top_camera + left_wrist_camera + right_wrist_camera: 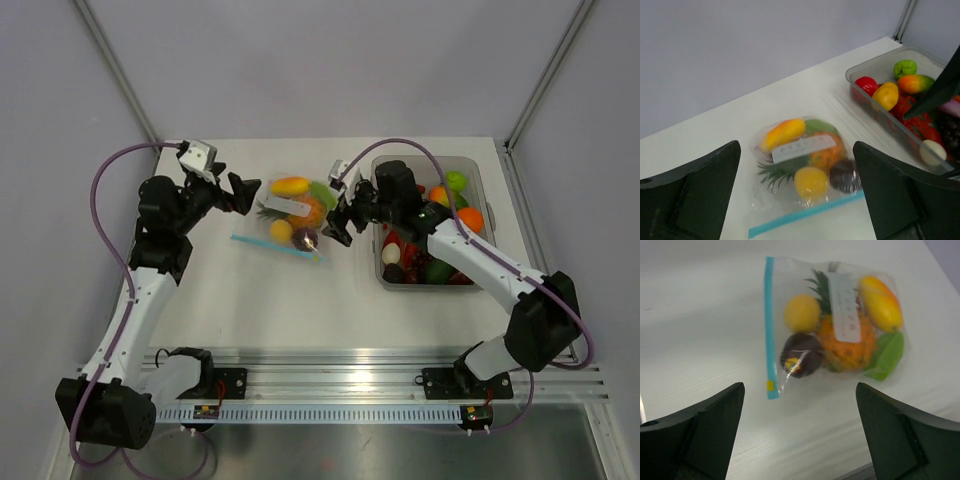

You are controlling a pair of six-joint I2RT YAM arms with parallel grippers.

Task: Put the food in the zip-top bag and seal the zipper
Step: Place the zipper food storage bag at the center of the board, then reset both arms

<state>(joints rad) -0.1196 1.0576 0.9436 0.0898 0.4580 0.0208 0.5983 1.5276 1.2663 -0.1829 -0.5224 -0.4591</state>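
While both ends stand spread wide with nothing pinched (left gripper [247, 194] just left of the bag, right gripper [336, 218] just right of it), the zip-top bag [290, 213] lies flat on the table [300, 310], upper middle of the top view, well filled.

Inside is the food [846, 340]: a yellow-orange mango shape, a small yellow ball, a dark purple piece, an orange pineapple-like one and a green piece. The zipper [769, 325] runs down the left of the right-wrist frame as a straight blue strip.

Risks:
- The seal may be only partly pressed. If a stretch is unclosed, a lift or nudge could let pieces roll out.
- The right fingers sit near the bag's edge. A careless swing could catch the floppy plastic and drag it.
- The tub pieces [470, 218] sit in the clear tub [478, 170], right of the top view. If they count, the bag looks too full for them.

Hard to tell:
- Whether the zipper is shut along its full length; no view is sharp enough.
- The white label [844, 307] is unreadable.
- The tub is cut off at the right edge of the left-wrist frame, and the right arm [480, 260] covers part of it from above.
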